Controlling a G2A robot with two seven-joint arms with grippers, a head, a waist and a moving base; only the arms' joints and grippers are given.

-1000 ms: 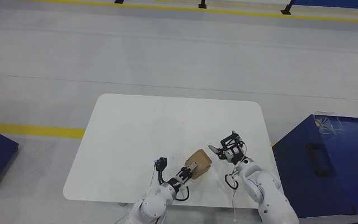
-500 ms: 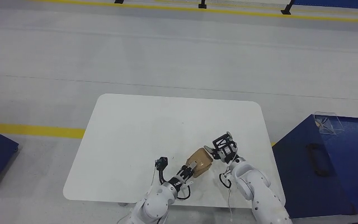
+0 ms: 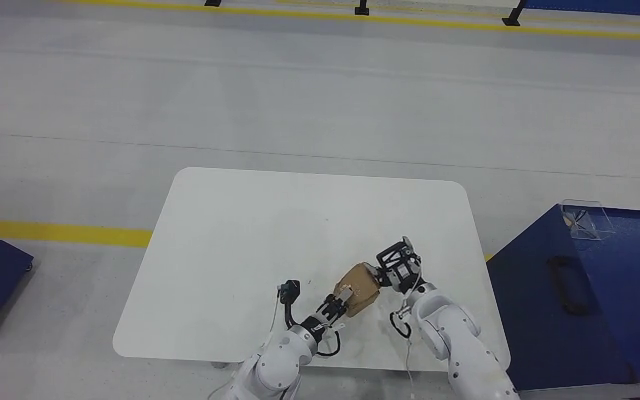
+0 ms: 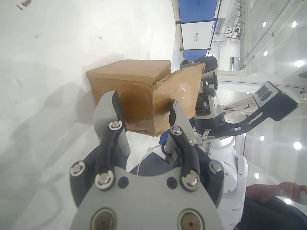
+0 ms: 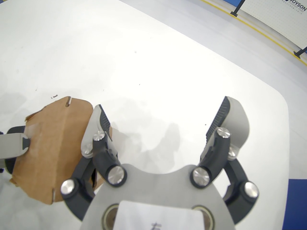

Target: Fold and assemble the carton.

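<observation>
- The white table has rounded corners. The top view shows all of it; the wrist views show parts of its surface.
- The brown carton stands on the table near the edge closest to the robot, between the two arms. In the top view it is a small brown block. The left wrist view shows more of the carton: it is a box with one flap standing open on the side toward the right arm, and a darker stain on its lower part. In the right wrist view the carton shows a flat panel with rounded corners and small slits.
- The right gripper has its fingers wide apart, with bare table between them. One finger is at the edge of the carton. The top view puts this gripper just beside the carton.
- The left gripper has its fingers clamped on the near corner of the carton, one on each side. The right wrist view shows one of these fingers pressing on the panel.
- A small brown scrap lies on the table, well apart from the carton.
</observation>
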